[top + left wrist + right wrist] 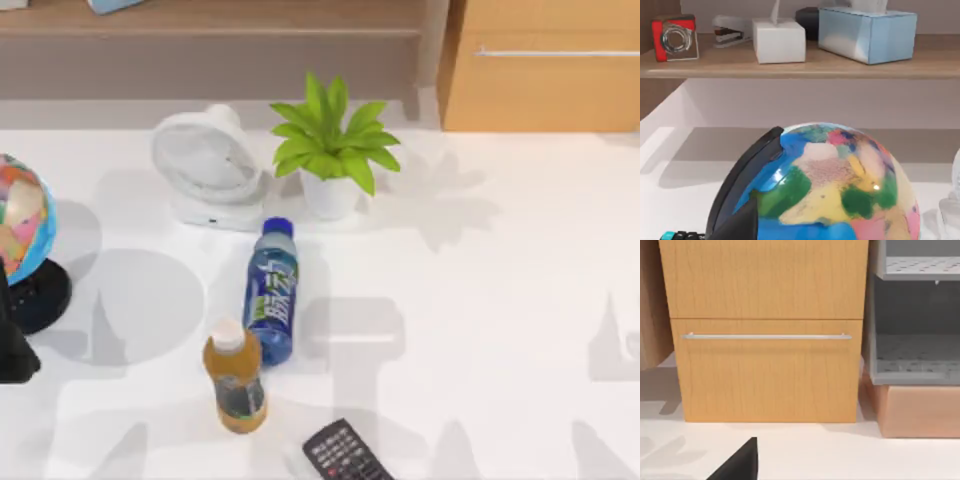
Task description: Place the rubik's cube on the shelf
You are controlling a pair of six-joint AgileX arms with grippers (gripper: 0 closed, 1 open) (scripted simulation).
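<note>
top view: cluttered white table (480, 330), shelf (250, 20) along the back, cabinet drawer (545, 90) at back right.
globe (835, 185) sits right before the left gripper (740, 220); then fan (205, 160), plant (330, 140), lying blue bottle (272, 295), orange bottle (235, 380), remote (345, 455). right gripper (740, 462) faces the drawer. grip of either claw: cannot tell. rubik's cube's place: cannot tell.

Long light-brown wooden shelf (805, 67), level, along the table's far edge
</note>
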